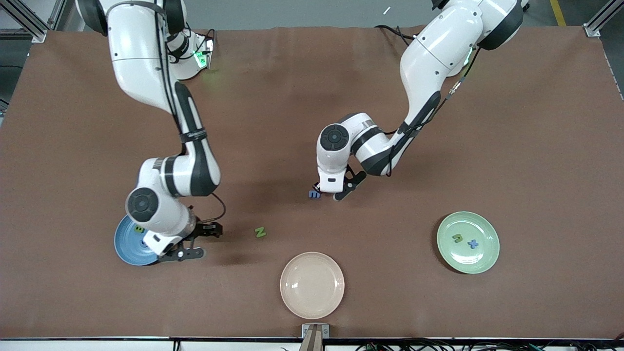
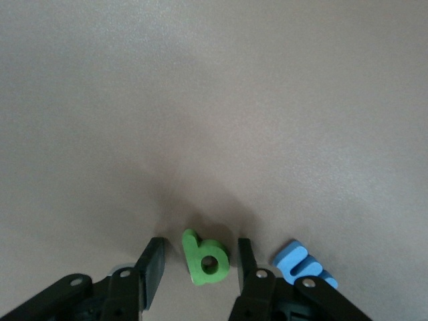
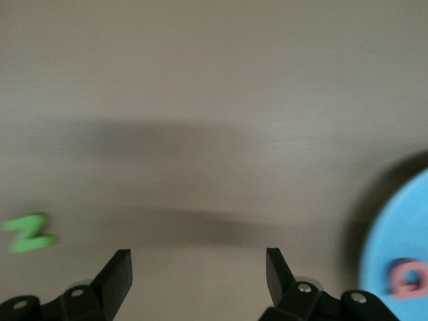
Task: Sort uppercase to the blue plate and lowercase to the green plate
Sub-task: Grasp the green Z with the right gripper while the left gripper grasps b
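My left gripper (image 1: 327,194) is open, low over the table's middle. In the left wrist view (image 2: 197,251) its fingers stand on either side of the green q-shape (image 2: 206,258), with gaps on both sides. The blue m (image 1: 314,194) lies beside it (image 2: 304,264). My right gripper (image 1: 207,241) is open and empty (image 3: 198,257) beside the blue plate (image 1: 127,248). That plate holds the green B (image 1: 139,228) and the pinkish-red Q (image 3: 408,279). The green N (image 1: 260,232) lies on the table. The green plate (image 1: 487,229) holds the green u-shape (image 1: 457,238) and the blue x (image 1: 473,243). The blue G is hidden.
A beige plate (image 1: 312,263) stands empty near the table's front edge, between the two coloured plates. The right arm's wrist covers part of the blue plate.
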You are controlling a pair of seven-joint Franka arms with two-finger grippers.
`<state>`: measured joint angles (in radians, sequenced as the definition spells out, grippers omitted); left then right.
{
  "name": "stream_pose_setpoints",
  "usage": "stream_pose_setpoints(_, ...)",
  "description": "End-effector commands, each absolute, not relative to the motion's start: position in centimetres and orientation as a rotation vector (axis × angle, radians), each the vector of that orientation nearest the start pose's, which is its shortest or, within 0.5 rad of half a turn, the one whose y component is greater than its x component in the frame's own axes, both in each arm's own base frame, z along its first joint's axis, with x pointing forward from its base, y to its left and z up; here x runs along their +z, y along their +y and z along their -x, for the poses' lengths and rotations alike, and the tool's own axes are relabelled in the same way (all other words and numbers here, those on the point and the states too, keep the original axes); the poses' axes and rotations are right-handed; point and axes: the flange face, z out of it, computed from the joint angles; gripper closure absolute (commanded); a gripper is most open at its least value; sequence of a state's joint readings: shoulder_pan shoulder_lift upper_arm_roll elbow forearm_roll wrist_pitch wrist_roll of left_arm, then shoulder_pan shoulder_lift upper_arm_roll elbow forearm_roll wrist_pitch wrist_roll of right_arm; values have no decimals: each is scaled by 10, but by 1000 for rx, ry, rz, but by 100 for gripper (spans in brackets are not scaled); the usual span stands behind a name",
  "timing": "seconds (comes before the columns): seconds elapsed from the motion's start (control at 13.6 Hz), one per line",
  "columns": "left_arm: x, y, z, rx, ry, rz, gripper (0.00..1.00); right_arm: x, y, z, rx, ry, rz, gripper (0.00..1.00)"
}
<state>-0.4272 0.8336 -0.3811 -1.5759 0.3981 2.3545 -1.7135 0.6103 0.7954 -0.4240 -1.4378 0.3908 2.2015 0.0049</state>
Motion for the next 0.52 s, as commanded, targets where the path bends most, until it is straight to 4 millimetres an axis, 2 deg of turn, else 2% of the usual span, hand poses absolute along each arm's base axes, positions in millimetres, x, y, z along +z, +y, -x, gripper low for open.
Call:
stream_pose_setpoints(0.0,168,-477,-515,-47,-1162,2942,63,253,242,-691,-133,-56,3089,11)
stream_pose_setpoints(0.15,170,-474,-520,-50,-1172,2940,84,252,269,-688,-229,-46,3067,11)
stream_pose_setpoints(0.22,172,-473,-521,-55,-1169,2943,92,244,286,-681,-243,-44,3064,11)
stream_pose_setpoints(0.29,173,-472,-522,-57,-1168,2945,98,232,302,-673,-226,-35,3065,11)
stream_pose_setpoints(0.37,179,-467,-528,-74,-1176,2941,98,219,315,-667,-213,-7,3058,11)
stream_pose_setpoints(0.44,191,-456,-542,-124,-1199,2931,98,208,326,-664,-247,12,3043,11)
